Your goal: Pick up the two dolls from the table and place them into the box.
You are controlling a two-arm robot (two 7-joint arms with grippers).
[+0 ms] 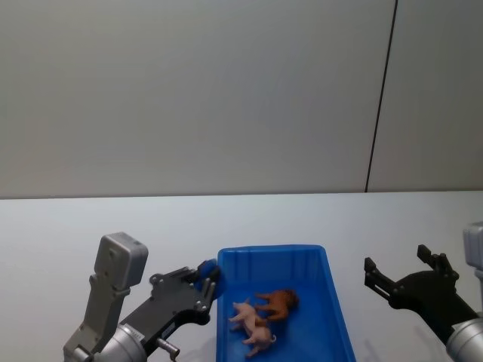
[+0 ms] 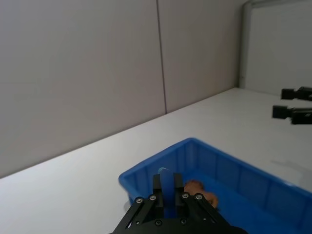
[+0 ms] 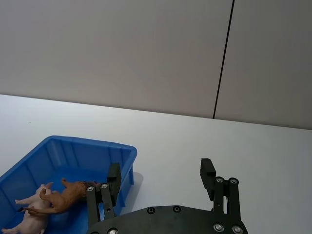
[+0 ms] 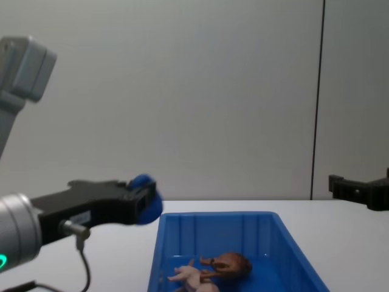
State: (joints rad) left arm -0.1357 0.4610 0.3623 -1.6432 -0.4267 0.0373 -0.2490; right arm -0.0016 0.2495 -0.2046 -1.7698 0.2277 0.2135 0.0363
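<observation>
The blue box (image 1: 272, 250) stands on the white table (image 1: 68, 234) right in front of me. Both dolls lie inside it, touching: the reddish-brown doll (image 1: 278, 302) and, nearer to me, the pale pink doll (image 1: 253, 326). The right wrist view shows them too, the brown doll (image 3: 68, 195) beside the pink doll (image 3: 31, 204). My left gripper (image 1: 209, 280) hovers just outside the box's left rim, its black fingers (image 2: 165, 184) shut on a blue object between them. To the right of the box my right gripper (image 1: 404, 273) hangs open and empty, its fingers (image 3: 207, 170) wide apart.
A plain grey wall (image 1: 226, 90) with a dark vertical seam runs behind the table. Bare white tabletop lies on both sides of the box and beyond it.
</observation>
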